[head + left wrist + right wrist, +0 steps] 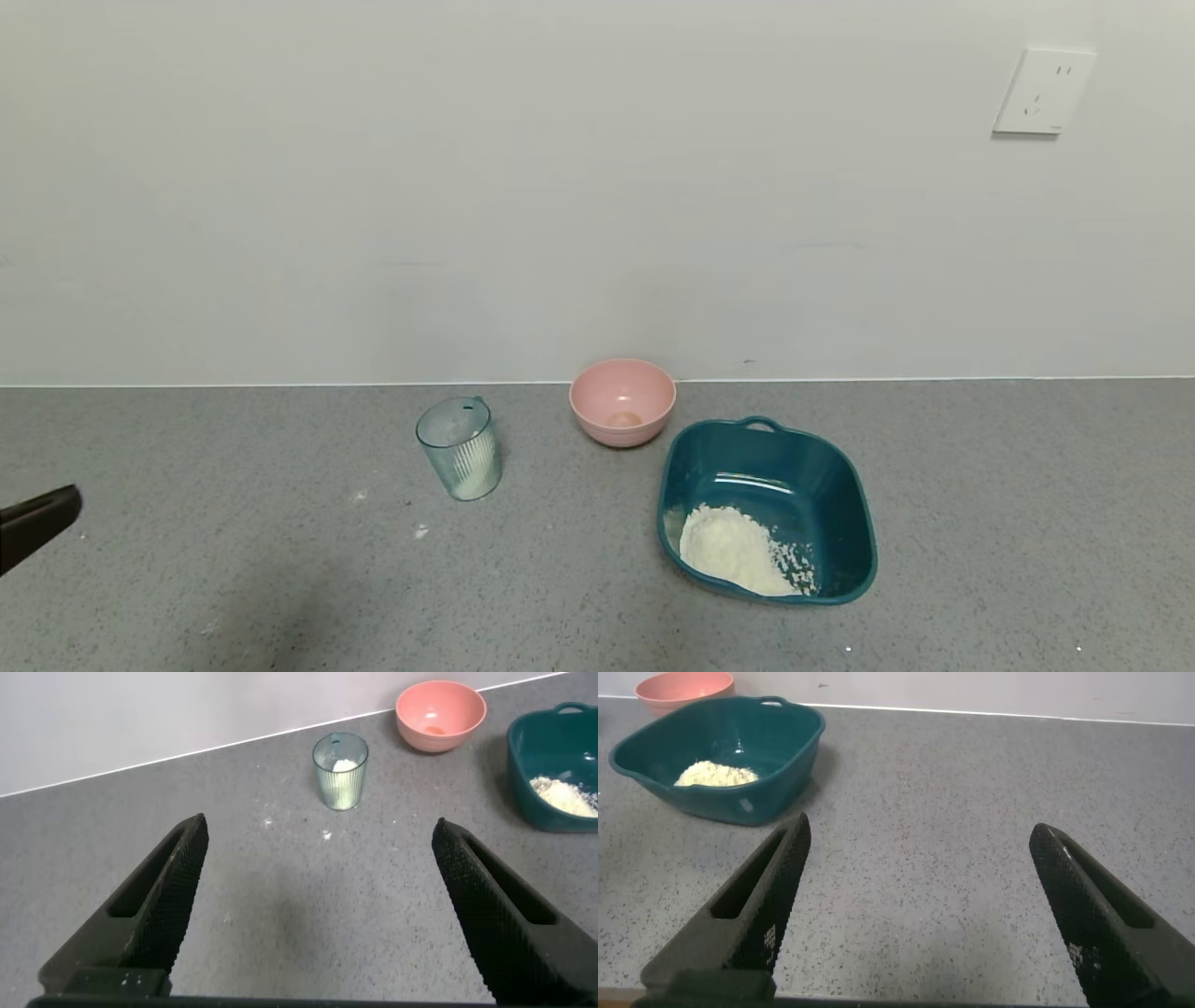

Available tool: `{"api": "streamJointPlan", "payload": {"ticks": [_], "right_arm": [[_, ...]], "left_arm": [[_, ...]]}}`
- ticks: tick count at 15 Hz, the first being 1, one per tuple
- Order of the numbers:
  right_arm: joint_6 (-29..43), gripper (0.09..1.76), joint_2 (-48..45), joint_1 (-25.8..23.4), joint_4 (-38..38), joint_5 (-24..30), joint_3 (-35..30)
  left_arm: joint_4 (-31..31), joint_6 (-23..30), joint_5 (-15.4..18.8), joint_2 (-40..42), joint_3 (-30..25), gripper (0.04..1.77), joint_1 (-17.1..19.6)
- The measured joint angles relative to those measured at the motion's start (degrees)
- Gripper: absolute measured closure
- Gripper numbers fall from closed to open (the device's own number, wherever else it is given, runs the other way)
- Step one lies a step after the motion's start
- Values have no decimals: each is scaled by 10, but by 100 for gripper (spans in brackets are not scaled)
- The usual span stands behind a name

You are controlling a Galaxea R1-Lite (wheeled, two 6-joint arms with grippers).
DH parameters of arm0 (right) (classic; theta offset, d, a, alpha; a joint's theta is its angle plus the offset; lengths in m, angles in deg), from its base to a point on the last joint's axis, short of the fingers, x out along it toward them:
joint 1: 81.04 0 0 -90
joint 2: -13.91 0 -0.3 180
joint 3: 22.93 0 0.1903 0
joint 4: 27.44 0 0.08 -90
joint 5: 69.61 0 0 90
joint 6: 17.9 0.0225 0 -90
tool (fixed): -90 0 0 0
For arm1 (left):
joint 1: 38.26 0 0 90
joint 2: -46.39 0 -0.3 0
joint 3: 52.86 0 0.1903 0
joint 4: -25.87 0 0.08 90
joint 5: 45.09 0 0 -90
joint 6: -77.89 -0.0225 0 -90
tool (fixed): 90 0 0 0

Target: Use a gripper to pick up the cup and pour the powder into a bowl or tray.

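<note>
Colours here: the cup (459,448) at centre-left is clear pale blue-green with vertical ribbing, the basin (845,504) at lower right is dark teal with white powder (733,551) inside, the small bowl (623,401) mid-frame is pink, and the countertop (280,597) is speckled grey.

Pink bowl (623,401) upright on grey counter (280,597) near wall (467,187); white socket (1043,91) on wall.

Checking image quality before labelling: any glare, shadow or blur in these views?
Head view: soft shadow on the counter at lower left, a bright streak inside the teal basin. Left wrist view: the cup is sharp, the near fingers slightly soft.
</note>
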Motion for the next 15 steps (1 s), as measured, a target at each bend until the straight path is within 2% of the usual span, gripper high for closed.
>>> {"api": "streamJointPlan", "payload": {"ticks": [7,9,11,15], "right_arm": [[0,14,0,0,0,0,0],[0,14,0,0,0,0,0],[0,14,0,0,0,0,0],[0,14,0,0,0,0,0]], "left_arm": [[-24,1,-74,141,-51,10,7],[-52,1,-89,168,-51,10,8],[-69,0,-96,195,-48,9,21],[-88,-4,-93,265,-84,9,64]]}}
